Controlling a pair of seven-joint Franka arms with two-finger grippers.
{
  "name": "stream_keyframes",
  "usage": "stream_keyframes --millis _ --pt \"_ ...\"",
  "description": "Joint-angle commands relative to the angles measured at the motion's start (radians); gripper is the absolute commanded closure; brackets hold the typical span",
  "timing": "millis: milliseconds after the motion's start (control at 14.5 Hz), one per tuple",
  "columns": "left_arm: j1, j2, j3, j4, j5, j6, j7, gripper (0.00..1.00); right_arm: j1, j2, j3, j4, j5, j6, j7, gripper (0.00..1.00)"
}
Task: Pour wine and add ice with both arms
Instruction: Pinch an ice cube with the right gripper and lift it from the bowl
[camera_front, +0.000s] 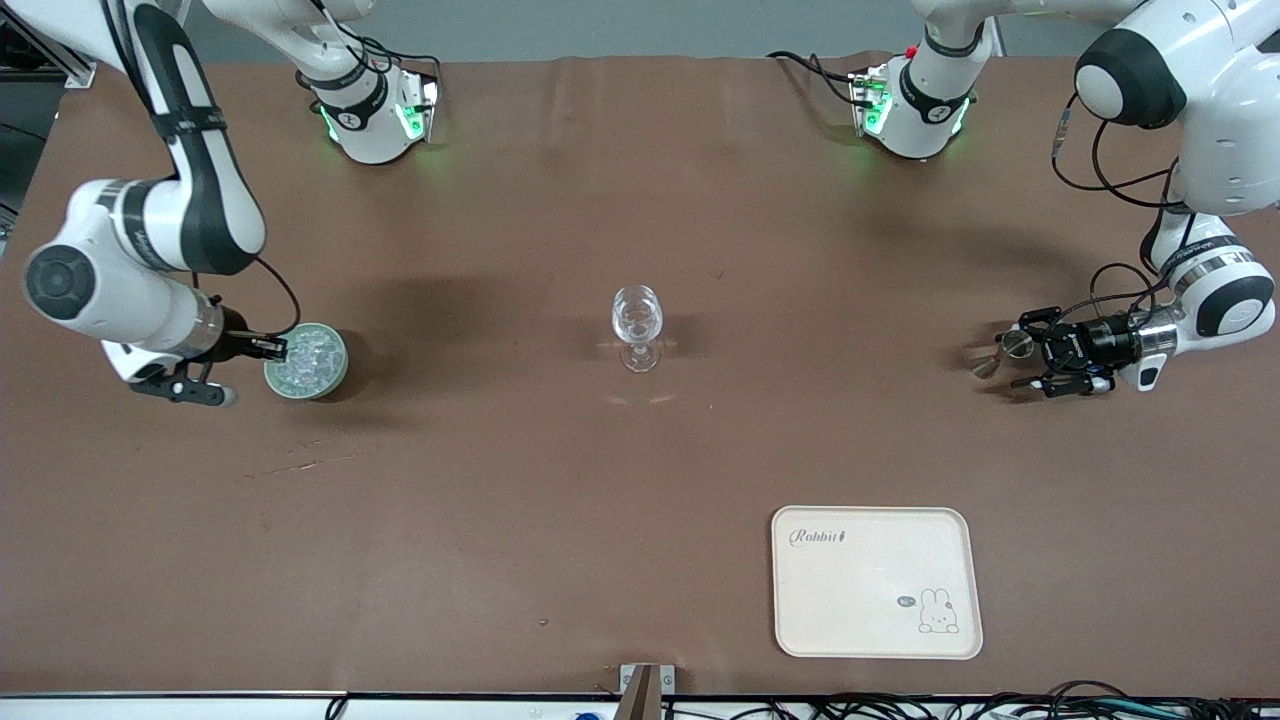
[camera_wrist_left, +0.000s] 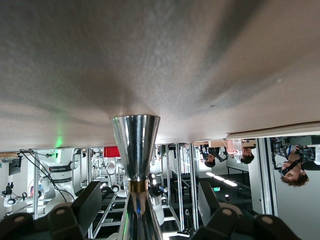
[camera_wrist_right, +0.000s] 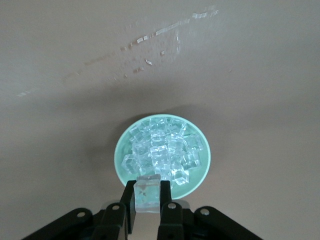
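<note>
A clear stemmed wine glass (camera_front: 637, 322) stands at the table's middle. A pale-green bowl (camera_front: 334, 372) heaped with ice cubes (camera_front: 304, 356) sits toward the right arm's end. My right gripper (camera_front: 272, 348) is over the bowl's rim, shut on one ice cube (camera_wrist_right: 148, 194) well above the heap (camera_wrist_right: 162, 147) in the bowl (camera_wrist_right: 121, 150). The silvery jigger (camera_front: 1008, 348) is toward the left arm's end. My left gripper (camera_front: 1027, 351) is low and level, open, with a finger (camera_wrist_left: 86, 206) on each side of the jigger (camera_wrist_left: 135, 145) and a gap to it.
A cream tray (camera_front: 875, 582) with a rabbit drawing lies near the front camera, toward the left arm's end. The arm bases (camera_front: 375, 120) stand along the table's edge farthest from the camera. Brown tabletop lies between the bowl, glass and jigger.
</note>
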Motion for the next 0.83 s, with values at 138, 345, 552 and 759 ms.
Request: stream_keyframes --millis 138,345,552,759 --pt "0.006 -0.003 -0.021 -0.008 -0.015 -0.013 -0.006 0.17 0.012 -0.048 -0.002 0.223 0.000 -0.213 0.030 0.99" --pt "0.023 -0.002 -0.031 -0.008 -0.015 -0.013 0.008 0.36 0.014 -0.052 -0.002 0.392 0.000 -0.326 0.029 1.00" --pt "0.026 -0.006 -0.030 -0.007 -0.013 -0.013 0.006 0.69 0.012 -0.052 -0.002 0.527 0.000 -0.422 0.024 1.00" --pt "0.033 -0.008 -0.031 -0.004 -0.013 -0.013 -0.001 0.87 0.011 -0.077 0.000 0.619 0.017 -0.538 0.021 1.00"
